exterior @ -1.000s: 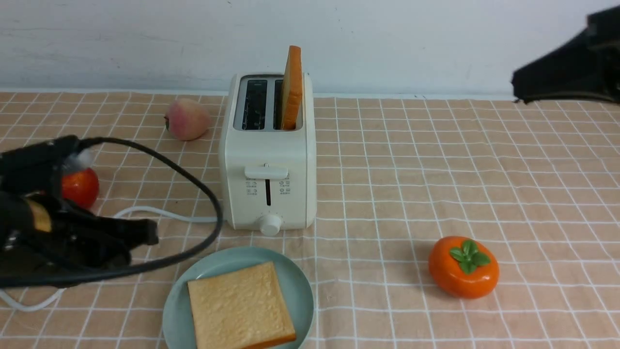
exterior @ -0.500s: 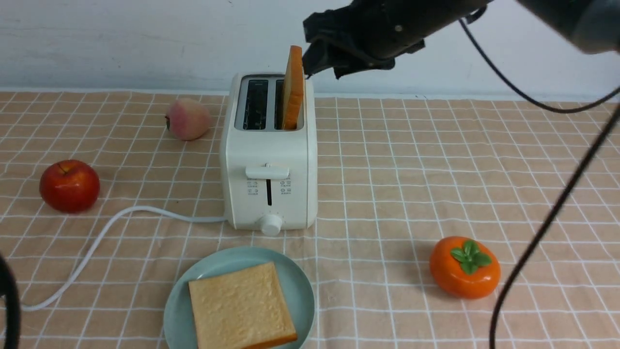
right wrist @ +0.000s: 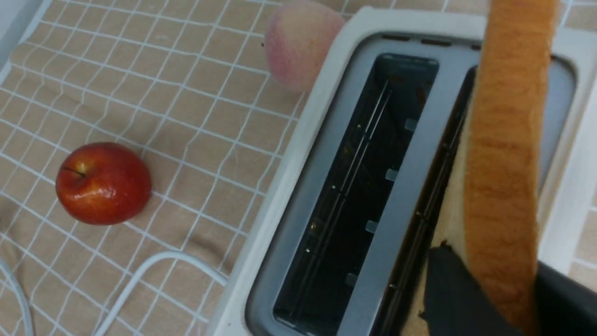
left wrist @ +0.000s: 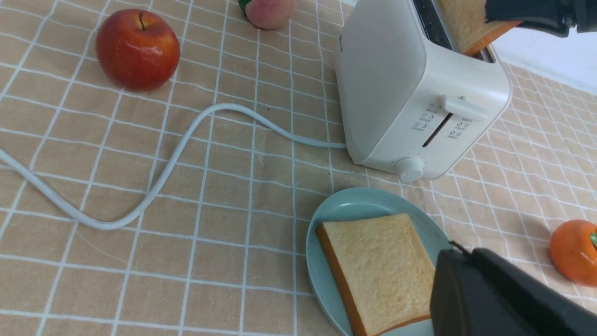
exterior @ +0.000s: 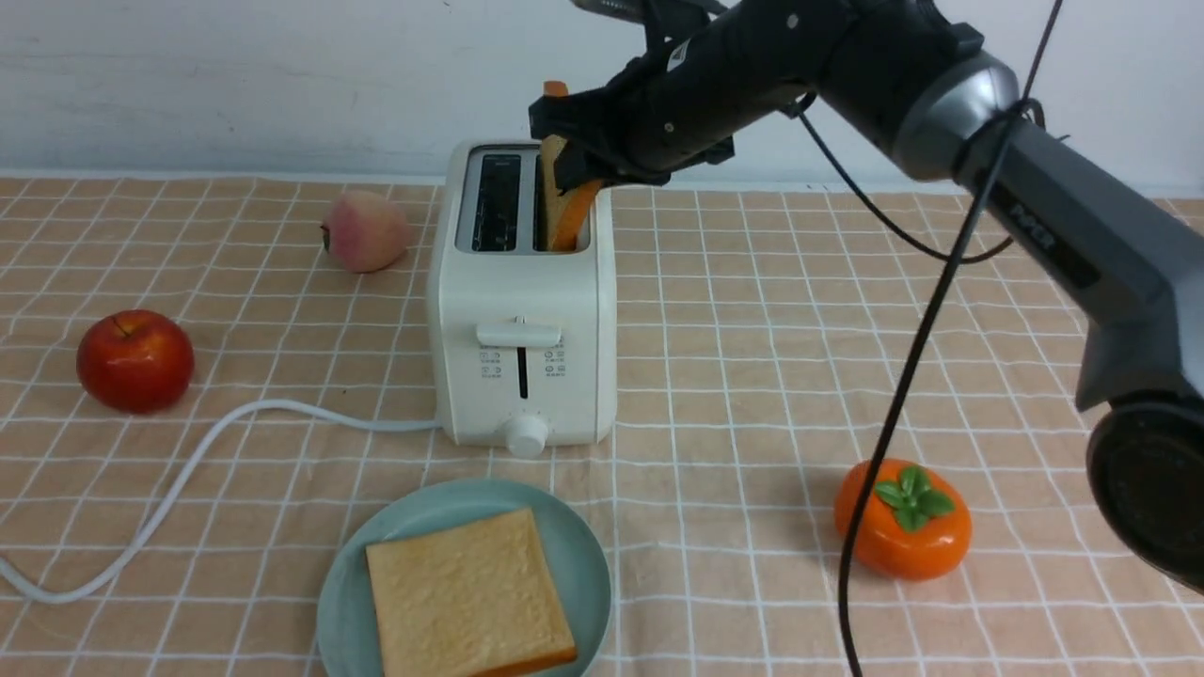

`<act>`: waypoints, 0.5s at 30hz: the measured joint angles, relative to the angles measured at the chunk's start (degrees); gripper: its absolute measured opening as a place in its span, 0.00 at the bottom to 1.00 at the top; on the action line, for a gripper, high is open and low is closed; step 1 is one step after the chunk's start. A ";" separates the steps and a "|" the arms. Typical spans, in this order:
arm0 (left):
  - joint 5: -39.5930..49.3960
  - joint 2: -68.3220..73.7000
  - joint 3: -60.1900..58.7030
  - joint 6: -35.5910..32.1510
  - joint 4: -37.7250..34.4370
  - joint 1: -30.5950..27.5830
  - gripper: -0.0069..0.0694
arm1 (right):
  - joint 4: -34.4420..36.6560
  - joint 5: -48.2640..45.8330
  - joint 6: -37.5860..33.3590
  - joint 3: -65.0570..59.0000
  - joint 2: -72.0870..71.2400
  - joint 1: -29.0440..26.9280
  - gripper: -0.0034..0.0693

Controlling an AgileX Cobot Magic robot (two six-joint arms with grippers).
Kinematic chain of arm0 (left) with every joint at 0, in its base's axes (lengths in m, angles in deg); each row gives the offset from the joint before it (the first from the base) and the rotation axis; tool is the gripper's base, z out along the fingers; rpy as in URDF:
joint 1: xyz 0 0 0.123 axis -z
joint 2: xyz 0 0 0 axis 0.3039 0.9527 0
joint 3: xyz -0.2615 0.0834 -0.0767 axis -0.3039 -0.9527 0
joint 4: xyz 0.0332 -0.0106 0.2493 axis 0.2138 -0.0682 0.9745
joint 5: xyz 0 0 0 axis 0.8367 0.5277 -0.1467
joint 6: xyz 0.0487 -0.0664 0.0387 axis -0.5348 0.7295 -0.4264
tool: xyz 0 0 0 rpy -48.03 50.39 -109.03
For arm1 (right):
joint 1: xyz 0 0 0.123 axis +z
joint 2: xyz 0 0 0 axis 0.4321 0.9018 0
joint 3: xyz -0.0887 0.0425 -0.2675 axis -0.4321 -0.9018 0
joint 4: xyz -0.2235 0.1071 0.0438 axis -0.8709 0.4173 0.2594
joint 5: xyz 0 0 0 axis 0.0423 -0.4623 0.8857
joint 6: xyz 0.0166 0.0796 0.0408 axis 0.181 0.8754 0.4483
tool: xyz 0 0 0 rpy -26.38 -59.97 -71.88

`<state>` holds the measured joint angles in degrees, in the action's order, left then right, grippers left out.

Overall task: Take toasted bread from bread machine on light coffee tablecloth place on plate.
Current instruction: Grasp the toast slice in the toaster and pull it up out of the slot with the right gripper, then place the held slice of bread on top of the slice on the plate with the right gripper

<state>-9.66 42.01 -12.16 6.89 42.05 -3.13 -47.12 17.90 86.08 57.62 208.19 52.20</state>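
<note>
One slice left in bread machine [exterior: 522,301], right gripper [exterior: 569,155] on it

2nd slice [exterior: 572,214] stands on edge in the machine's right-hand slot, leaning a little, its length running front-to-back along the slot. The right gripper sits over it from above w/ a finger on each broad face, apparently clamped on it. Left-hand slot is empty. Judged exit is straight up, then toward the robot: the plate [exterior: 451,503] lies just in front of the machine on the tablecloth [exterior: 771,329], w/ the 1st slice [exterior: 468,594] flat on it & covering most of it. Left gripper [left wrist: 466,280] hangs near the plate; only part shows, but it's shut
</note>
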 joint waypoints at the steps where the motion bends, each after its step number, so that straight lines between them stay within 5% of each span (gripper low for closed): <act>1: -0.64 0.00 0.00 0.00 0.05 0.00 0.07 | -1.31 -0.83 0.00 0.30 -1.50 0.00 0.17; 15: -2.36 -0.02 0.00 0.00 0.71 0.00 0.07 | -10.01 -19.42 -2.72 0.92 -32.57 0.00 0.20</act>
<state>-12.02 42.00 -12.16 6.89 42.75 -3.13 -57.14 -1.52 83.36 58.54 175.62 52.20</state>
